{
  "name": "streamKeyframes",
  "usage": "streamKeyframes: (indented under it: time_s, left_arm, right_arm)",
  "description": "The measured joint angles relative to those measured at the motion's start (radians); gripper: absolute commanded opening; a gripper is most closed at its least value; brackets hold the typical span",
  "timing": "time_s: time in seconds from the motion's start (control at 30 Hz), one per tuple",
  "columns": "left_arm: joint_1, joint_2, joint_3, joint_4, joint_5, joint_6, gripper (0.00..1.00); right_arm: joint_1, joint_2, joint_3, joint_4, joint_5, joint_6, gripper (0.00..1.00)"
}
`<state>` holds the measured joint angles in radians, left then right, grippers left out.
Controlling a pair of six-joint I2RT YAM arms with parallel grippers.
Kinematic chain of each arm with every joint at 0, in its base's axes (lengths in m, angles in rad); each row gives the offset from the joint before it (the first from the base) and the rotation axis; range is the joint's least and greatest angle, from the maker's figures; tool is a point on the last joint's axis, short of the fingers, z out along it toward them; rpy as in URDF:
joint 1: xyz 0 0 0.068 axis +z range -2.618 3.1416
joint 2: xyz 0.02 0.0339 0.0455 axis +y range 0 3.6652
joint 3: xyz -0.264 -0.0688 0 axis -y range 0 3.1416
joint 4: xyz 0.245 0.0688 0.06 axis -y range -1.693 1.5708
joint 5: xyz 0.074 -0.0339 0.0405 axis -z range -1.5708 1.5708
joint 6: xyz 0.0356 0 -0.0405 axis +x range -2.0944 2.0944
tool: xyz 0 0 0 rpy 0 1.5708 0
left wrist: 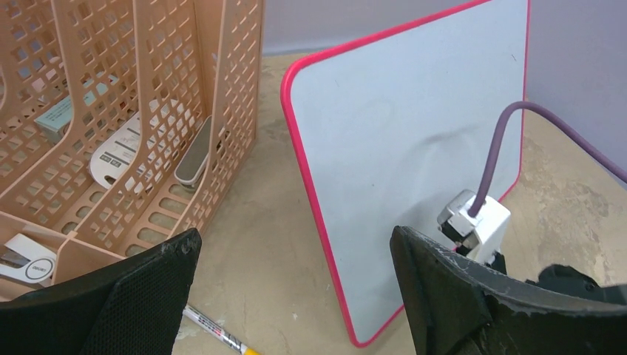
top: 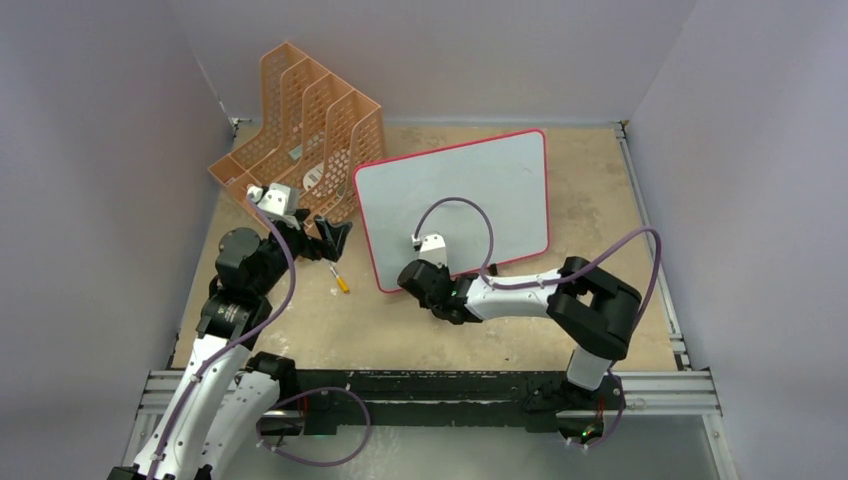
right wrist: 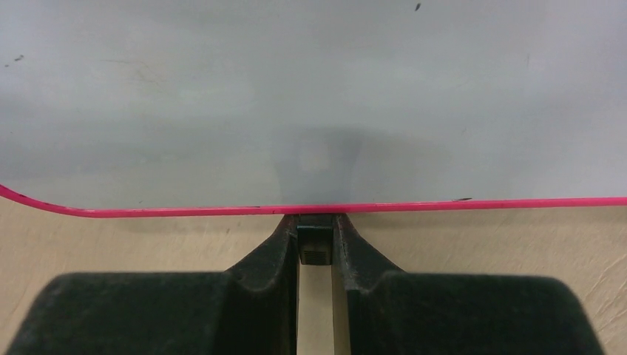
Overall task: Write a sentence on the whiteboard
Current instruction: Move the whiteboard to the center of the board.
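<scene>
Standing almost upright in the middle of the table (top: 600,200), the board (top: 460,195) looks thin, stiff and light, with a smooth face where no writing shows. I judge it slides or tips easily when a pen pushes on it. The right gripper (right wrist: 316,222) is closed on a small dark foot (right wrist: 316,248) under the pink lower frame, a good place to brace it. The left gripper (left wrist: 294,244) hangs wide open near the marker (top: 341,282) lying beside the rack (top: 300,110). This slim pen may roll, so pinch its middle.
</scene>
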<state>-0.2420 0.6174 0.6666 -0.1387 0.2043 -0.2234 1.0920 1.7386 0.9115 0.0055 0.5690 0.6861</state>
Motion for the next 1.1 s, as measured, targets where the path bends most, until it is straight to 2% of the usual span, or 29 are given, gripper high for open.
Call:
streamKeyframes:
  time_s: [0.33,0.67,0.87,1.1]
  left_arm:
    - [0.0,0.0,0.0,-0.006,-0.037,-0.002,0.97]
    - [0.0,0.008,0.0,-0.019,-0.119,-0.048,1.0]
    - [0.0,0.042,0.005,-0.044,-0.198,-0.092,1.0]
    - [0.0,0.161,0.069,-0.146,-0.294,-0.171,0.98]
  right_arm:
    - [0.082,-0.038,-0.038,-0.031,0.017,0.079,0.0]
    - [0.113,-0.105,-0.054,-0.096,0.007,0.128,0.41]
    - [0.114,-0.197,-0.054,-0.125,0.004,0.137,0.55]
    - [0.114,-0.371,-0.055,-0.146,0.028,0.114,0.73]
